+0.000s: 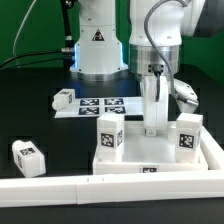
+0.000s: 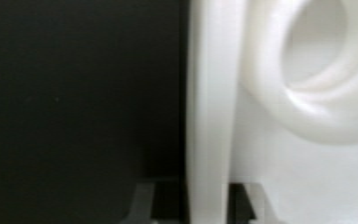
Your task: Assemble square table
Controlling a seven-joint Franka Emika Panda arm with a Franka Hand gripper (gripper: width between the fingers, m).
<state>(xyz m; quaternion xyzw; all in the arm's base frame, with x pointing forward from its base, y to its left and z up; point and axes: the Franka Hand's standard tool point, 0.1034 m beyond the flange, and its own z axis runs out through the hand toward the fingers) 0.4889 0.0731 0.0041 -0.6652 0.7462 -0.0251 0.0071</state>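
Rail [image 1: 100, 186]; tabletop [image 1: 150, 162], 2 legs [image 1: 110, 135]

- Tabletop [image 2: 238, 120]: wrist view, heavily blurred and cropped on three sides. Its round hole [image 2: 332, 70] is cut by the picture's edge.
- Claw [image 1: 153, 125]: fingertips lost against white parts, so the grip is undeterminable.
- Arm [image 1: 158, 35]: upper part cropped.
- Rail [image 1: 100, 186]: the exterior view's left end is cropped.
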